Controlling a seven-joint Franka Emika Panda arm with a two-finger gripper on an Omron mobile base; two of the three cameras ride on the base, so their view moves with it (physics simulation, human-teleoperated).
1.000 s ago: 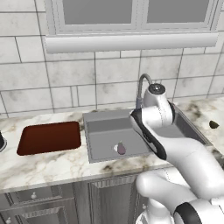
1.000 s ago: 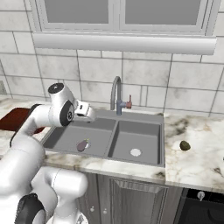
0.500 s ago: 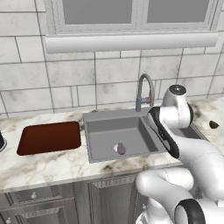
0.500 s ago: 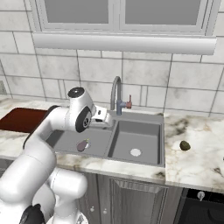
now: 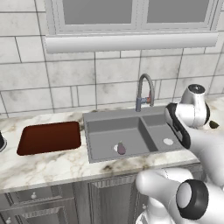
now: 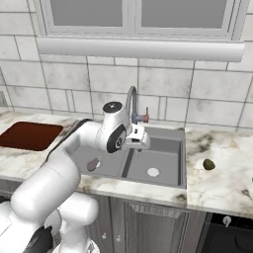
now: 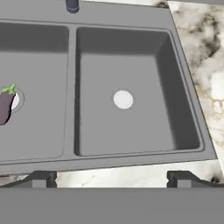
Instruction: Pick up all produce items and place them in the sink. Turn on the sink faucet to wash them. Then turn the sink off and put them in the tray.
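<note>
Since the earlier frames my arm has swung rightward across the sink [image 6: 163,143], from over the left basin to over the divider and right basin. The gripper [image 7: 109,177] hangs above the sink with its fingers spread as wide as they go and nothing between them; in the hand view the two dark fingertips [image 7: 41,178] sit over the near rim and the strip of marble in front of it.

Below the hand, the right basin lies bare around its pale drain [image 7: 123,99], with open room on every side up to the walls. In the left basin the eggplant [image 7: 5,106] rests on that basin's drain. The faucet [image 5: 145,89] rises behind the divider, just beyond my wrist, its spout arching toward the basins.

To the right, the olive-brown item [image 6: 209,164] sits alone on the marble counter [image 6: 222,173], well apart from the sink's edge. The reddish-brown tray [image 5: 50,137] lies on the counter to the left of the sink, near its rim but not touching. Tiled wall and a window sill run behind it all.
</note>
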